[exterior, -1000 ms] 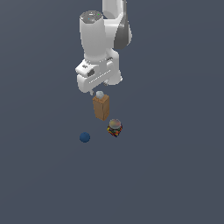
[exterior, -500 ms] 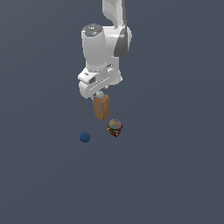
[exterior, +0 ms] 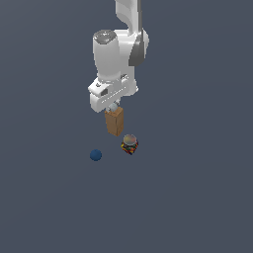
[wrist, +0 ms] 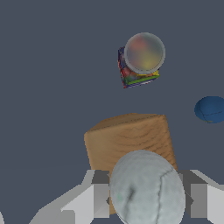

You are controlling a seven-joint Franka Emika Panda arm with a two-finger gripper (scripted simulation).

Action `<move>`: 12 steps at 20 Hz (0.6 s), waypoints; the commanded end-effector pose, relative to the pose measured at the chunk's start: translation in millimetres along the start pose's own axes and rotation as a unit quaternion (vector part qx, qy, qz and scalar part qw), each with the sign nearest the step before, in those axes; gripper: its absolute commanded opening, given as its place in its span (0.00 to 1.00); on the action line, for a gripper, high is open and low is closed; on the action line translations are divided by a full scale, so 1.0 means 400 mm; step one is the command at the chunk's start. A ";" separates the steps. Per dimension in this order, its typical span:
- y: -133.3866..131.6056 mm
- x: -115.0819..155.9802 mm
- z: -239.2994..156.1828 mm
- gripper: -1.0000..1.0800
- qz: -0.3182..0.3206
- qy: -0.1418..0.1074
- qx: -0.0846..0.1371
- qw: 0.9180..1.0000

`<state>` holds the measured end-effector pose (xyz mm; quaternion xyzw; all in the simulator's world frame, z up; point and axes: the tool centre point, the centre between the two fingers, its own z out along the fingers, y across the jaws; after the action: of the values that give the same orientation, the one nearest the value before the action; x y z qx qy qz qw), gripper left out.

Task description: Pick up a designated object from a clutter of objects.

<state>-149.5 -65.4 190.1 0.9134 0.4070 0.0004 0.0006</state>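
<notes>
Landmark: tan-brown box [exterior: 114, 122], standing upright on the dark table [exterior: 197, 197].

Gripper [wrist: 146, 192]: clenched on the pale grey-white ball [wrist: 146, 189]. In the wrist view one finger [wrist: 100, 192] sits at each side of the ball, both touching it, with the ball filling the gap between them. In the exterior view the ball [exterior: 113, 107] shows as a small pale spot under the gripper [exterior: 113, 106], just above the box top. From that angle I cannot tell whether ball and box are touching or apart. Judgement: the ball still rests on the box top, not yet lifted, though the fingers bear on its two sides and it sits in line with the hand.

Other clutter, relative to the box:
- Multicoloured can [exterior: 130, 144]: just beside the box, on the exterior view's right and nearer the camera. Seen from above in the wrist view [wrist: 139, 61], its round pale lid faces up, so it stands roughly upright.
- Dark blue ball [exterior: 96, 155]: near the box, on the exterior view's left and nearer the camera, apart from both box and can.

Why held so: a side pinch suits a round thing, and holding it on top of the box keeps it away from the neighbours. Risk, as a judgement: a smooth ball may slip out if the squeeze is off-centre.

Writing and labels: the can carries coloured bands of red, green, yellow and blue, but no letters can be read. The box shows wood grain only. None on either ball.
</notes>
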 end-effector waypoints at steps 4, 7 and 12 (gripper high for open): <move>-0.001 0.000 0.002 0.00 0.000 0.000 0.000 1.000; 0.000 0.001 -0.002 0.00 0.000 0.000 0.000 1.000; 0.005 0.009 -0.024 0.00 0.000 0.000 0.000 1.000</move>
<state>-147.1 -64.3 196.3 0.9135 0.4069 0.0001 0.0004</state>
